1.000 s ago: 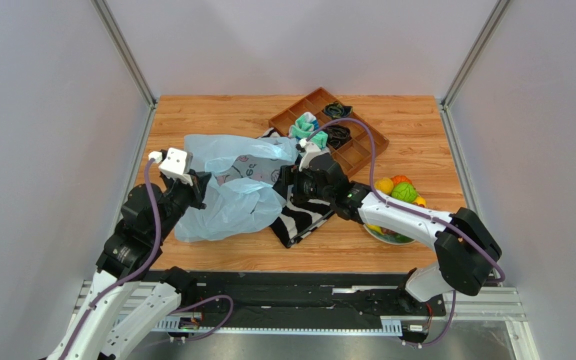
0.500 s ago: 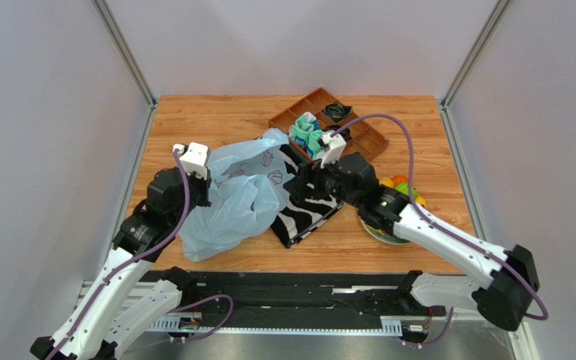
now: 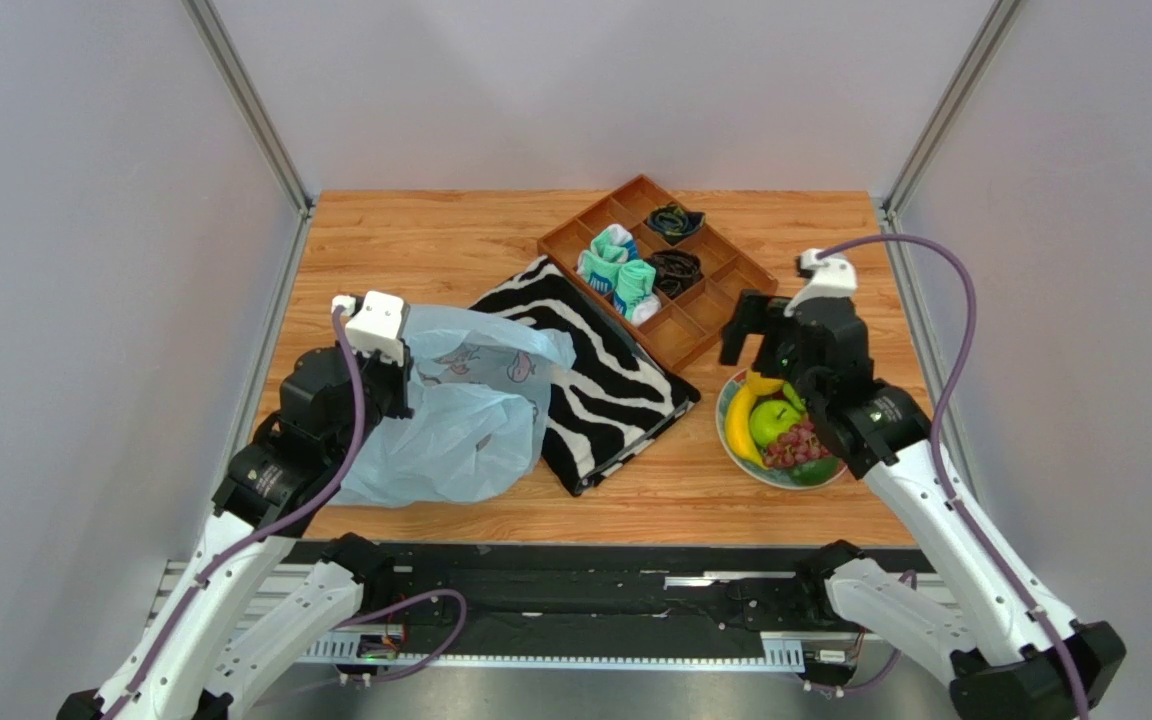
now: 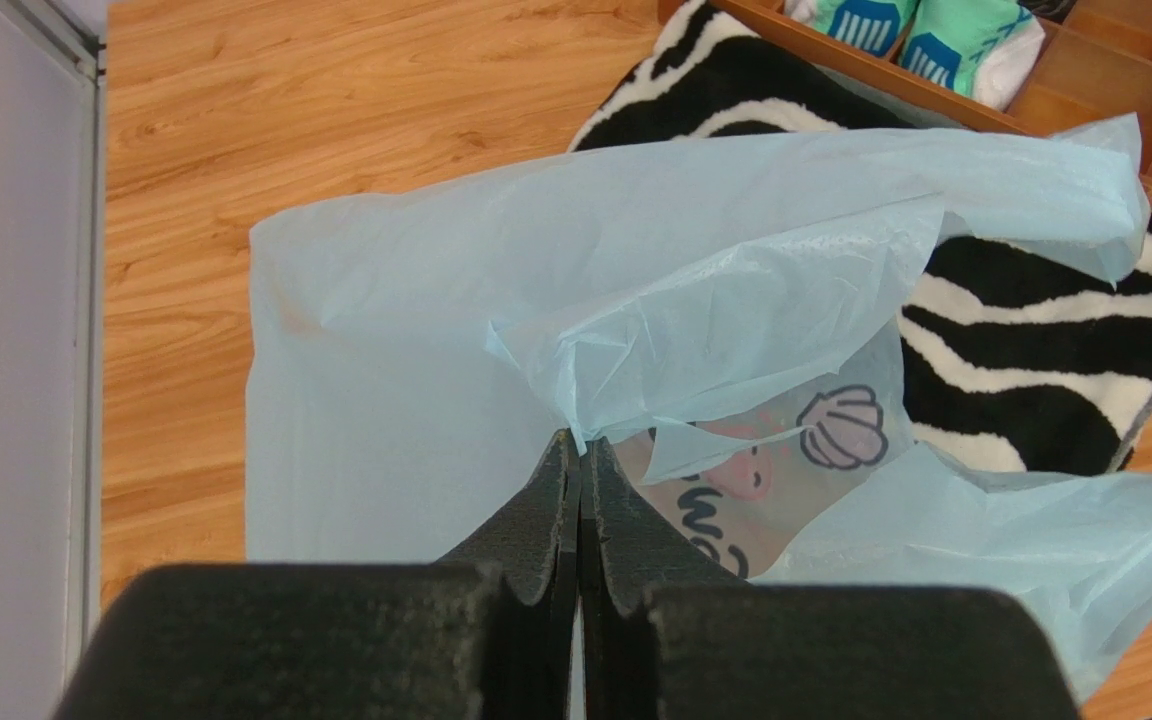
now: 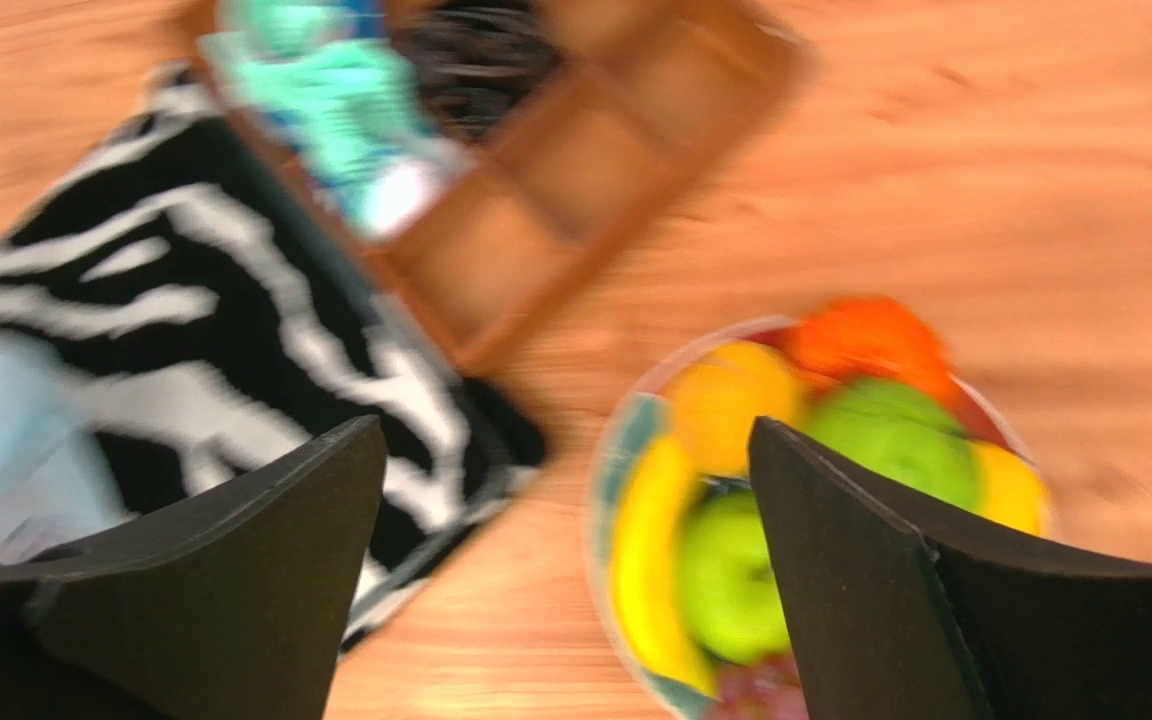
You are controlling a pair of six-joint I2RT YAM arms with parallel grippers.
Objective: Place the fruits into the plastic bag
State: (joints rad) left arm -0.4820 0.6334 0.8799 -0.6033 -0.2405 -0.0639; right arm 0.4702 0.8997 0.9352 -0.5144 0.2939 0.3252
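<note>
The light-blue plastic bag (image 3: 455, 417) lies crumpled at the table's left, partly over the zebra cloth. My left gripper (image 3: 405, 365) is shut on a fold of the bag's upper edge (image 4: 687, 300), the fingertips (image 4: 579, 444) pinching the film. The fruits sit in a bowl (image 3: 728, 446) on the right: a yellow banana (image 3: 740, 422), a green apple (image 3: 775, 419), a grape bunch (image 3: 797, 446) and a dark green fruit (image 3: 817, 470). My right gripper (image 3: 760, 348) hovers open above the bowl's far-left side, nothing between its fingers. Its blurred wrist view shows the banana (image 5: 650, 555) and the apple (image 5: 725, 578) below the gripper (image 5: 567, 435).
A zebra-striped cloth (image 3: 605, 368) lies in the middle. A brown compartment tray (image 3: 717, 300) with teal-and-white socks (image 3: 620, 270) and dark cords stands at the back. An orange fruit (image 5: 868, 338), a lemon (image 5: 725, 398) and another green fruit (image 5: 898, 435) fill the bowl's far side.
My right arm has swung from the bag's mouth rightward to above the fruit bowl, its jaws opening wider. The bag has sagged lower, still pinched by the left gripper.
</note>
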